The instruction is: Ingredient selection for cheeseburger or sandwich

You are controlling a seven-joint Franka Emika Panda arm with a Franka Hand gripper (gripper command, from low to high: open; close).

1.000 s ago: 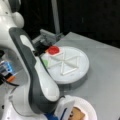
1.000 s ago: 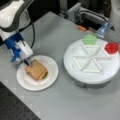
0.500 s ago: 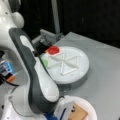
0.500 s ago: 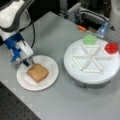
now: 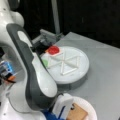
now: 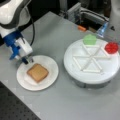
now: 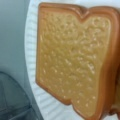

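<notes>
A tan toast square [image 6: 38,72] lies on top of the sandwich on the white plate [image 6: 51,81]; whatever is under it is hidden. My gripper [image 6: 27,60] hangs just above the plate's upper-left rim, open, beside the toast and holding nothing. In the wrist view the toast [image 7: 75,62] fills the frame over the plate rim [image 7: 31,65]. In a front view the arm covers much of the plate [image 5: 88,106], and a corner of the toast [image 5: 78,113] shows. A green leaf piece [image 6: 89,39] and a red disc [image 6: 111,47] sit in the divided tray.
The white round divided tray [image 6: 91,72] stands at a front view's right, most compartments bare; the red disc [image 5: 53,50] and green piece [image 5: 45,62] also show on that tray [image 5: 75,75]. Dark equipment [image 6: 82,12] and an orange item [image 6: 82,28] lie behind.
The gripper was at the toast's edge a second ago; it has opened and moved slightly straight up, leaving the toast lying on the stack.
</notes>
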